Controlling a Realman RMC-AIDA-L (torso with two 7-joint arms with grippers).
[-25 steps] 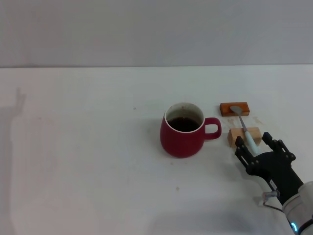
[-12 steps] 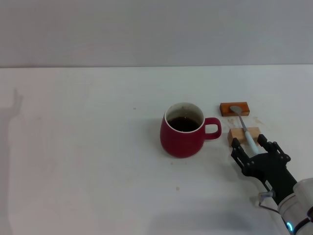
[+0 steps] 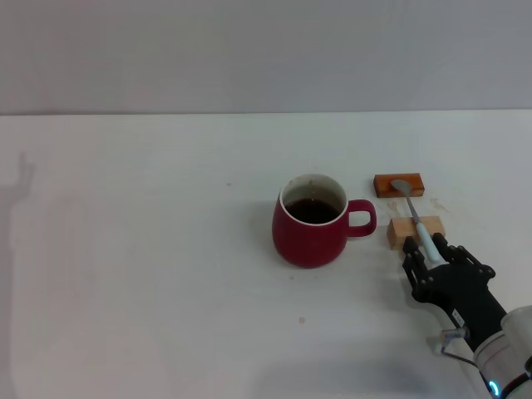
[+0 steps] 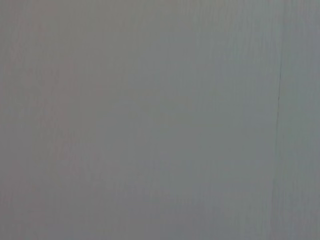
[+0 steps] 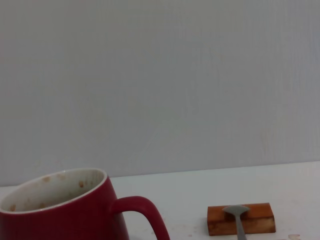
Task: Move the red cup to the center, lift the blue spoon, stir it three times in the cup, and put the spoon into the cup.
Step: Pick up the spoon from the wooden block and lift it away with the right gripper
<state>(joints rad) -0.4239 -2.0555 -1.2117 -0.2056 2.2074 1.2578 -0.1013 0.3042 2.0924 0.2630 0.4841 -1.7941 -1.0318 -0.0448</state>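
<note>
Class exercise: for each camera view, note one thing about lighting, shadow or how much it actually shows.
Head view: even light, a faint grey shadow at the table's left edge. Left wrist view: only a blank grey surface. Right wrist view: the red cup cut off at the frame edge, the blue spoon's bowl visible.
</note>
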